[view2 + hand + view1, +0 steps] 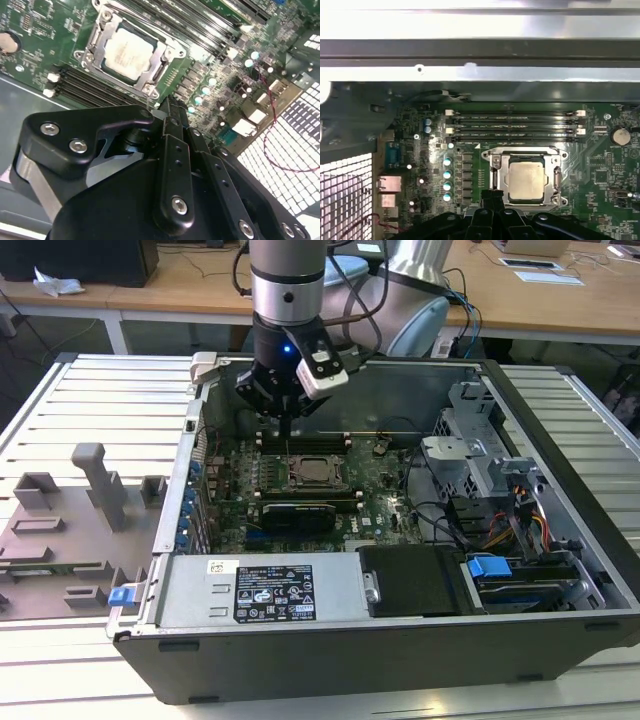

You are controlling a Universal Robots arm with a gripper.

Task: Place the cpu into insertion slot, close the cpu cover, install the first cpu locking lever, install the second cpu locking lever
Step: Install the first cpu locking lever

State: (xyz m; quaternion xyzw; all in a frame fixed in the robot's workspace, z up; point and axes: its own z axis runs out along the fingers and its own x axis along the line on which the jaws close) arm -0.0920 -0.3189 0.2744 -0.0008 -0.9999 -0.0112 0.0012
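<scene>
As the cpu cover point(501, 175) frames the cpu point(526, 181), closed jaws hover beside.

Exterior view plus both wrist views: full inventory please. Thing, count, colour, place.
computer case: one, dark grey, open, lying on the table
table: one, pale slatted metal, under the case
motherboard: one, green, on the case floor
cpu: one, silver-grey, seated mid-motherboard
cpu cover: one, silvery frame, apparently lying flat around the cpu
memory slots: several, black, alongside the cpu
labelled box: one, grey, at the case's near wall
long card: one, black, between the cpu and the labelled box
fixture blocks: several, grey, on the table at the exterior view's left
arm: one, silver and black, over the case
gripper: one, black, jaws together, holding nothing, just above the motherboard beside the cpu
</scene>
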